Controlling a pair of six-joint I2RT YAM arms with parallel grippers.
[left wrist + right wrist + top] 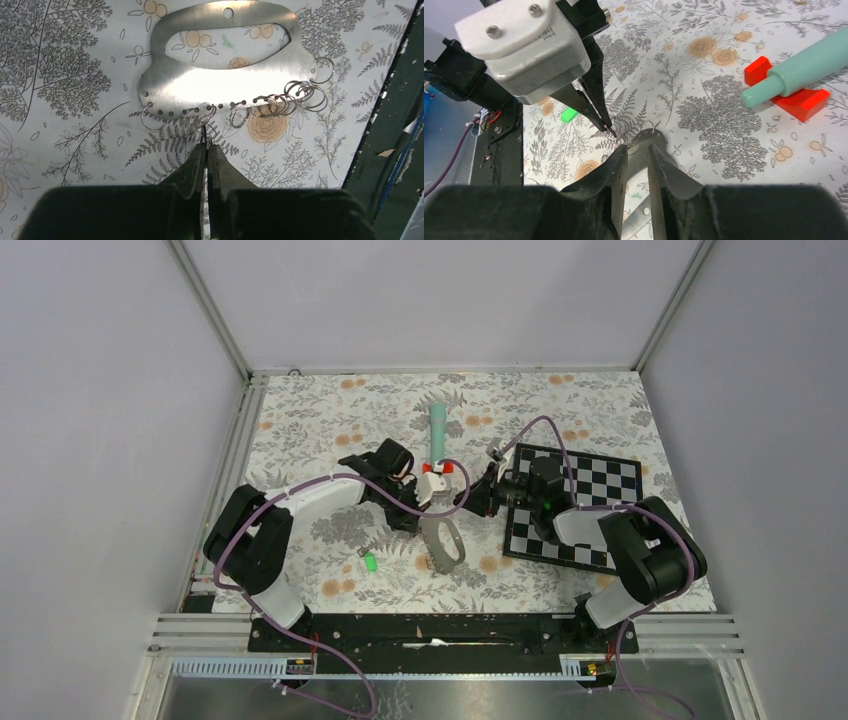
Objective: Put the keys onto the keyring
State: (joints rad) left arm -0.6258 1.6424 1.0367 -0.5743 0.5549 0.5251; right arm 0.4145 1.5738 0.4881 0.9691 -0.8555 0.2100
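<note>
Floral cloth [320, 420] covers the table, and I'm working in close. Left gripper [205, 142] is pinched fully closed, tips right at a small ring [205, 120] on the keyring [220, 85]. Something thin and dark sits between them; I can't tell what. Right gripper [638, 150] has its fingers slightly apart, clear of the keyring's end, not clamping it as far as I can judge. The keyring lies flat mid-table: thin, stiff, shiny metal, likely slippery, so I'd take it by an edge. Green key [369, 562] lies loose near the left arm. It looks light and tiny, best pinched by its plastic head.
</note>
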